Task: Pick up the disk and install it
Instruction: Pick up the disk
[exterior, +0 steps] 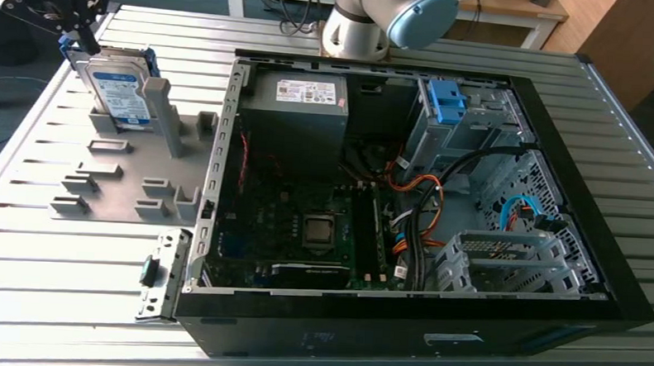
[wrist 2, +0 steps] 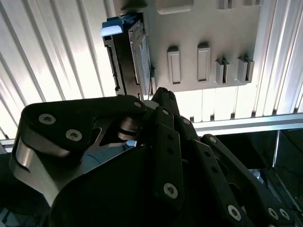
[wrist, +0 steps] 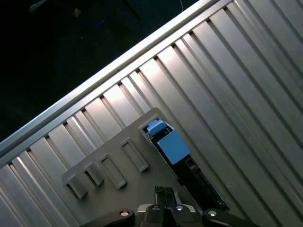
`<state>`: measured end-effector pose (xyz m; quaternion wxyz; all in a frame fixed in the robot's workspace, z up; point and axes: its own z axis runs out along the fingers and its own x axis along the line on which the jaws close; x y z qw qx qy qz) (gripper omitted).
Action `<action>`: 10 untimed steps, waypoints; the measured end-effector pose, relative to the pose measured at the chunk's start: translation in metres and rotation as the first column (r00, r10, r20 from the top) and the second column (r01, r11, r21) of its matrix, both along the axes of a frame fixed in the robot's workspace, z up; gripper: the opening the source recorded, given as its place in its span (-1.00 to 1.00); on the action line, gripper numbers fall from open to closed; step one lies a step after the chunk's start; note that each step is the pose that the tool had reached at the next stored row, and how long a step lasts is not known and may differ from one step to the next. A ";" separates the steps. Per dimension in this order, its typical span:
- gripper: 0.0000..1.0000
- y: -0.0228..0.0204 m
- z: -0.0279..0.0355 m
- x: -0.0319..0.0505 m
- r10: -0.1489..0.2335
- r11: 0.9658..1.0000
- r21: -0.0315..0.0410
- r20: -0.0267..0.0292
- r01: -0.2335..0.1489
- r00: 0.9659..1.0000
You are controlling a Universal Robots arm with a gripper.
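Note:
The disk (exterior: 119, 91) is a silver drive with a blue-and-white label in a blue bracket. It stands on edge in a slot of the grey holder plate (exterior: 129, 174) at the exterior view's left. My gripper (exterior: 88, 39) hangs just above the disk's top far corner, fingers together with nothing between them. In both wrist views the disk (wrist 2: 135, 52) (wrist: 173, 146) lies just beyond and beside the shut gripper (wrist 2: 158, 94) (wrist: 164, 194), standing in the holder (wrist 2: 208, 28) (wrist: 118, 184).
An open black computer case (exterior: 410, 306) lies on the ribbed metal table (exterior: 70, 254) beside the holder. It contains a grey power supply (exterior: 303, 107), a motherboard, cables and a metal drive cage with a blue latch (exterior: 446, 101). The arm's base (exterior: 367, 23) stands behind the case.

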<state>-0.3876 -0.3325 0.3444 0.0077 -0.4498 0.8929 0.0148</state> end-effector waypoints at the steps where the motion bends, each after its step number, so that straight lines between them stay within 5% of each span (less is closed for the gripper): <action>1: -0.79 0.0000 0.0000 0.0000 0.012 1.000 0.000 0.000 -0.012 1.000; 10: -0.79 0.0000 0.0000 0.0000 0.111 0.994 0.000 0.000 -0.111 0.994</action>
